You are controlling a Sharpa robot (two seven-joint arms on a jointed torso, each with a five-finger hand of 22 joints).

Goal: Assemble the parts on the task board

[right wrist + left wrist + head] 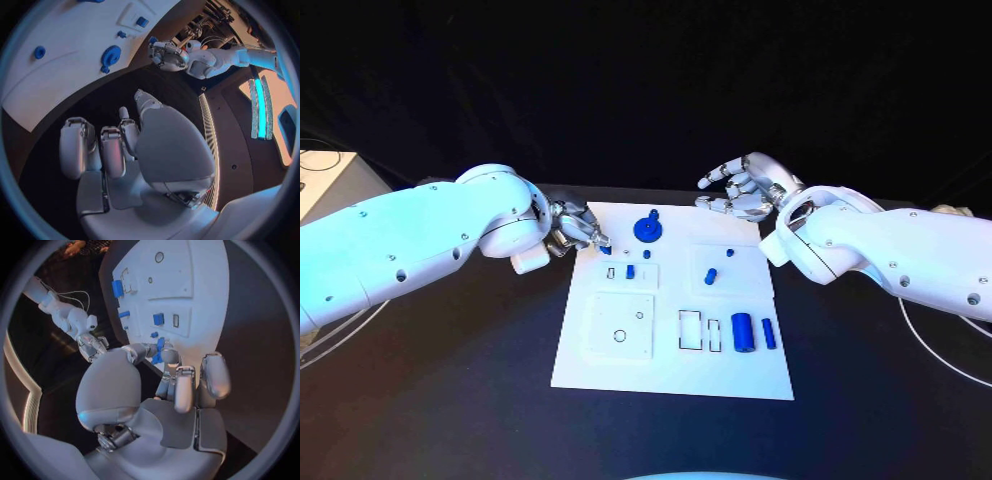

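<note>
At the task board's (672,370) ten o'clock corner, left hand (574,228) pinches a small blue part (158,351); right hand (744,187) hovers released at one o'clock.

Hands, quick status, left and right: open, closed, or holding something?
Left hand: pinching a small blue part at the task board edge.
Right hand: holding nothing, fingers apart, above the table beyond the board.

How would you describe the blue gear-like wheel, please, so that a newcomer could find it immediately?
Start at the white rectangular task board in the middle of the black table. Go to its far edge, between the two arms. There sits the round blue gear-like wheel, the only disc-shaped piece; its neighbours are small pegs and blocks.
</note>
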